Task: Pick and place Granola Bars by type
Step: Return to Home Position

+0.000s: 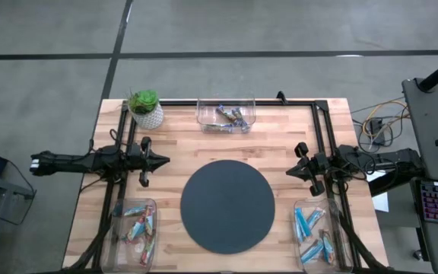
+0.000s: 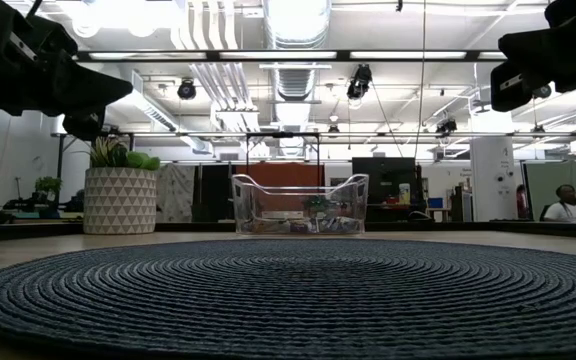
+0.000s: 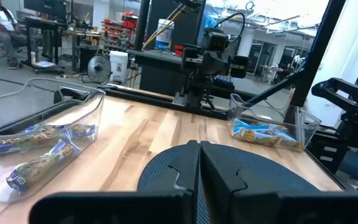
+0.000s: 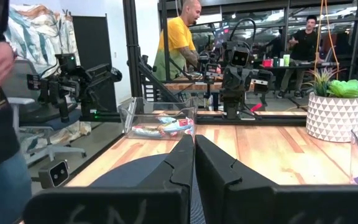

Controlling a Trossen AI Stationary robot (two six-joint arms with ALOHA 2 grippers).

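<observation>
The sorting looks finished, since every bar in sight lies inside a clear bin. The blue granola bars (image 1: 314, 234) sit in the bin (image 1: 296, 221) just beside and a little behind the right fingers (image 1: 292, 171). The red and mixed bars (image 1: 138, 224) sit in the bin (image 1: 155, 209) just beside and a little behind the left fingers (image 1: 158, 160). The darker bars (image 1: 229, 116) lie in a third bin (image 1: 201, 106) off to the side of both, roughly midway between them at the far edge of the worktop (image 1: 181, 144).

The round mat (image 1: 226, 205) spreads between the two sets of fingers, ahead of each. No bar shows on it or on the bare wood around it.

Each wrist view shows its own fingers pressed together with nothing between them. They are held above the worktop, tips pointing at each other across the mat, well apart.

By these pictures nothing is left to pick. The one thing that seems to remain is parking both arms, which already look close to a rest pose at either side of the worktop
</observation>
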